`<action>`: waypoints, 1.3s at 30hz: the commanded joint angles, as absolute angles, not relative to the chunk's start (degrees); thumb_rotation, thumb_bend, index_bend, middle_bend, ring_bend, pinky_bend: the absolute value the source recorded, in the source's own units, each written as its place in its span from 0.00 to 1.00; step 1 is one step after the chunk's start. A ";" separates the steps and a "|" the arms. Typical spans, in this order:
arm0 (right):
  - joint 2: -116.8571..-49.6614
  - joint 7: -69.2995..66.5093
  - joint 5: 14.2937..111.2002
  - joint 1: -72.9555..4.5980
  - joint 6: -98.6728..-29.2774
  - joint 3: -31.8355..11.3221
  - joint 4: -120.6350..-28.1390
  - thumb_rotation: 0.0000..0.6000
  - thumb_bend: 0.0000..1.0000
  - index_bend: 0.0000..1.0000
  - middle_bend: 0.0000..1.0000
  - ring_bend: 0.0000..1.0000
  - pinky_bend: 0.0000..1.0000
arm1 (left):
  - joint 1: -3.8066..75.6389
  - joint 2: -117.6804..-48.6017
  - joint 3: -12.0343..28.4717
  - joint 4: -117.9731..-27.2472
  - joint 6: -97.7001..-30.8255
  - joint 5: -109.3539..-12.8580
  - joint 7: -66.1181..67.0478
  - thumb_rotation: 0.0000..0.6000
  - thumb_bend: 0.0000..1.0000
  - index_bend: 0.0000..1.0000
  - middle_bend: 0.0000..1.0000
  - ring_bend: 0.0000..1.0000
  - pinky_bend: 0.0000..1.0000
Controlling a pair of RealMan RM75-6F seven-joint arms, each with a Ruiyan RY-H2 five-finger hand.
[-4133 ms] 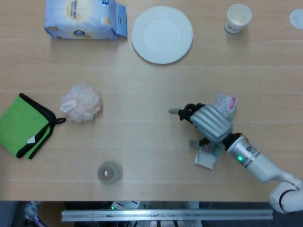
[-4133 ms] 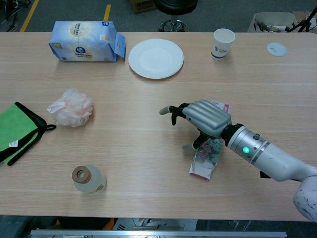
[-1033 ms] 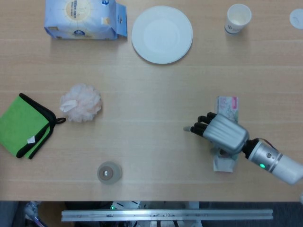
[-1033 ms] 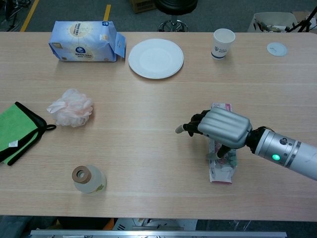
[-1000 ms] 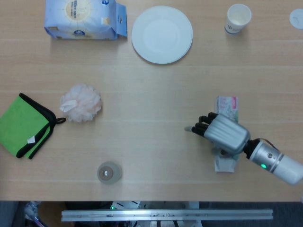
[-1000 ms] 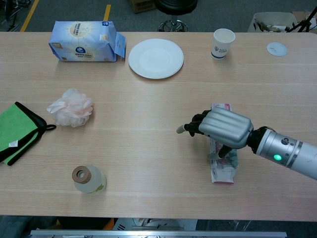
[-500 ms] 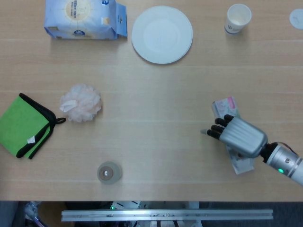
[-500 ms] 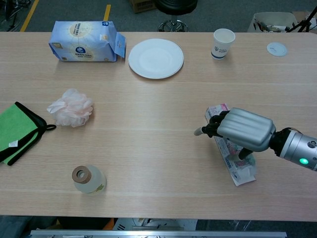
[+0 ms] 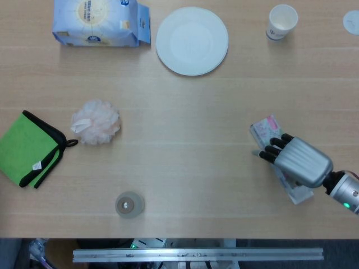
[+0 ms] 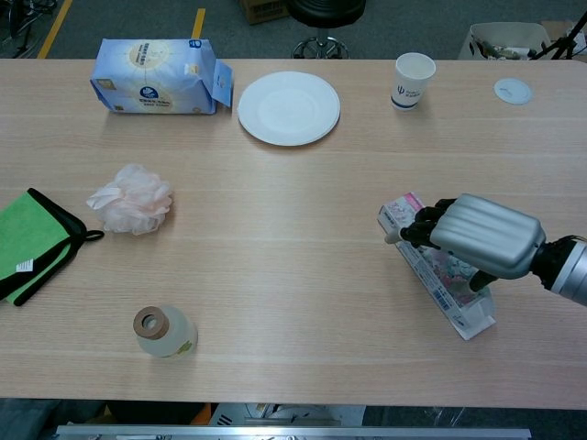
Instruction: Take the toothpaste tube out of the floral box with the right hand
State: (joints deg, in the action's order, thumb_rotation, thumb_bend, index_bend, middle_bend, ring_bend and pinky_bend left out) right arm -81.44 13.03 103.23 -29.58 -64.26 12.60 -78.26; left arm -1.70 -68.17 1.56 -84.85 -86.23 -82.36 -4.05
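Note:
The floral box lies flat on the table at the right, slanted from upper left to lower right; in the chest view the floral box shows its pink end and its printed side. My right hand lies on top of it with fingers curled over its left edge, and in the chest view the right hand covers the box's middle with the thumb down on its near side. No toothpaste tube shows in either view. The left hand is out of sight.
A blue wipes pack, a white plate, a paper cup and a round lid line the far edge. A pink bath puff, a green cloth and a small jar are at the left.
The right hand has moved to the right, and the floral box has slid and turned with it, from nearly upright to a slant. Nothing else moved.

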 commanded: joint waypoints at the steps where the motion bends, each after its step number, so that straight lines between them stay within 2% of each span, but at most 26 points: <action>1: -81.53 8.48 102.25 -29.40 -63.86 12.51 -80.34 1.00 0.05 0.22 0.42 0.30 0.40 | -1.71 -68.08 1.57 -84.99 -86.27 -82.34 -3.96 1.00 0.01 0.42 0.38 0.34 0.57; 12: -75.02 -0.94 99.78 -31.97 -57.09 14.45 -93.04 1.00 0.05 0.22 0.42 0.30 0.40 | -1.61 -67.90 1.66 -85.37 -86.24 -82.36 -3.80 1.00 0.01 0.42 0.38 0.34 0.57; 27: -78.31 -2.62 98.85 -32.29 -51.58 15.57 -90.79 1.00 0.05 0.22 0.42 0.30 0.40 | -1.93 -67.77 1.66 -85.09 -86.37 -82.00 -4.51 1.00 0.01 0.42 0.38 0.34 0.57; 39: -75.20 -1.34 97.54 -31.19 -51.69 16.33 -92.80 1.00 0.05 0.22 0.42 0.30 0.40 | -1.97 -68.00 1.76 -84.98 -86.41 -81.90 -4.46 1.00 0.01 0.42 0.38 0.34 0.57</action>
